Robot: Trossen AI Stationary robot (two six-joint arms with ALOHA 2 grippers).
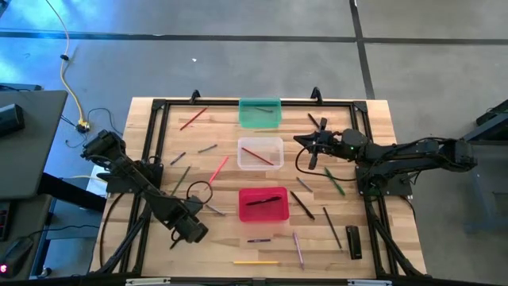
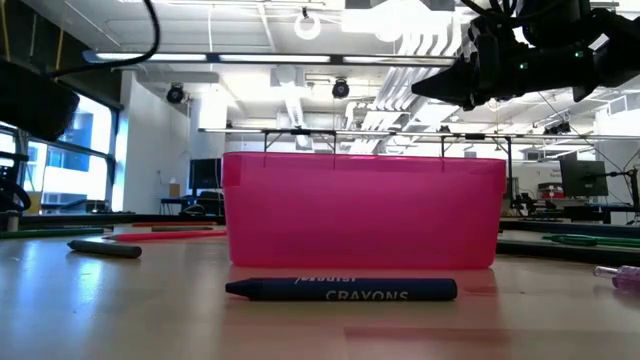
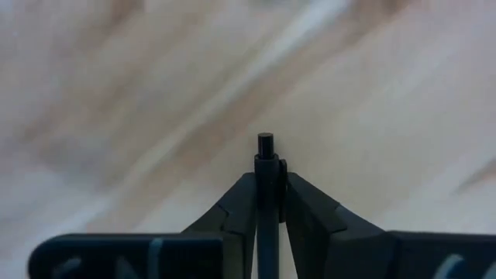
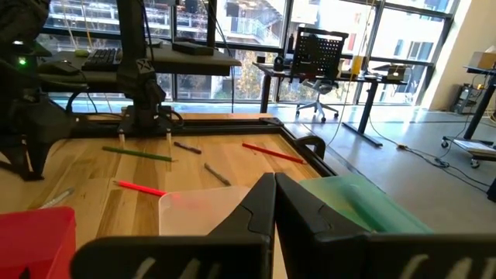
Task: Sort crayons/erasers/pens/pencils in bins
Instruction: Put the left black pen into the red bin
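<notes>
Three bins stand in a row down the table's middle: teal, clear with a red pencil in it, and red with a black pen in it. My left gripper is near the front left, shut on a dark pen. My right gripper hangs just right of the clear bin, shut and empty; its wrist view looks over the clear and teal bins. It also shows high up in the low view. My left gripper pinches the dark pen between its two fingers. The pen lies along the fingers, and its flat end sticks out a little past the fingertips. The pen's body shows between the fingers, down to the picture's bottom edge.
Loose pencils and pens lie around the bins: red, pink-red, green, yellow, pink, dark. A black block lies front right. A blue crayon lies before the red bin.
</notes>
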